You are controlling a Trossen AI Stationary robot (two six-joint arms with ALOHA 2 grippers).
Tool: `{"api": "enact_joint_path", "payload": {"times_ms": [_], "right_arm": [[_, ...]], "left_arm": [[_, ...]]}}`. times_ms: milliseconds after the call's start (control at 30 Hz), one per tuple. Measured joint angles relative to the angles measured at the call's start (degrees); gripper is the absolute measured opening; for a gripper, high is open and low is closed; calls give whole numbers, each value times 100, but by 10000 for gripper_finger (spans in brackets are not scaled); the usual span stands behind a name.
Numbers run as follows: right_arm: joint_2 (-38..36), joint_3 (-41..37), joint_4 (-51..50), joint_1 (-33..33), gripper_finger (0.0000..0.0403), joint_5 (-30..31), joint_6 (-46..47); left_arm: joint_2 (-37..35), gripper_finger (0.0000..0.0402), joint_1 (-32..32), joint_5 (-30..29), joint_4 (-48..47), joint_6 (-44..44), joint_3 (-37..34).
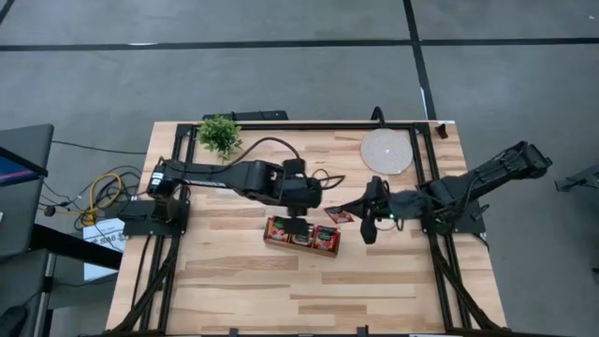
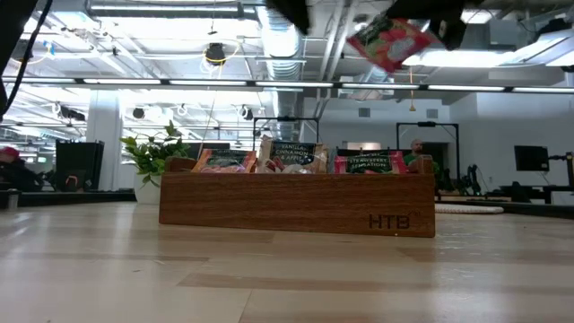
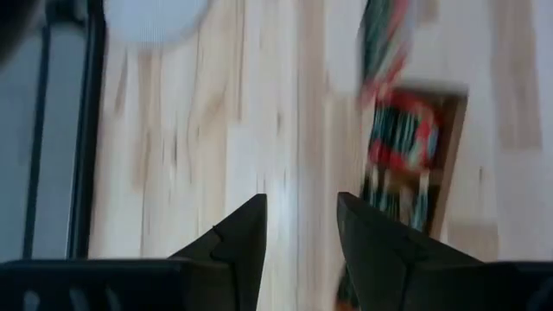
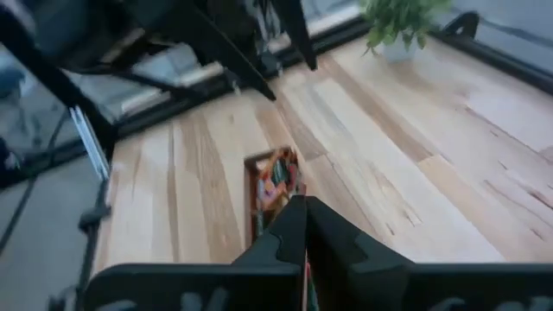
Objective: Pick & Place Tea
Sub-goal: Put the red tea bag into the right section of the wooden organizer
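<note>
Above the pale wooden desk, right hand clamps one flat red sachet with green print; left hand fingers apart over brown tray.

Left claw hangs parted mid-table; right claw faces it, pinched
</note>
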Motion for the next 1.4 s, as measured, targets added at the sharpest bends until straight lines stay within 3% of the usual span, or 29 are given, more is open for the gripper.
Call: {"api": "enact_joint_path", "payload": {"times_ms": [200, 500, 633, 800, 1067, 1400], "right_arm": [[436, 0, 458, 858, 0, 1504, 626], [2127, 0, 2394, 1442, 0, 3164, 900], [2627, 0, 2689, 1656, 0, 3734, 1509], [3082, 0, 2743, 2075, 0, 4521, 2380], [3851, 0, 2704, 2233, 0, 4894, 3684], [4133, 0, 2469, 2084, 0, 5005, 3836]], "left_arm": [[-111, 136, -43, -11, -1079, -570, 0], [-121, 136, -247, -65, -1508, -595, 0], [-390, 136, -355, -67, -1540, -667, -249], [-1258, 136, -543, -44, -783, -934, -1500], [-3132, 136, -974, 217, 1031, -1521, -3955], [-4640, 136, -1451, 211, 1978, -2439, -5688]]}}
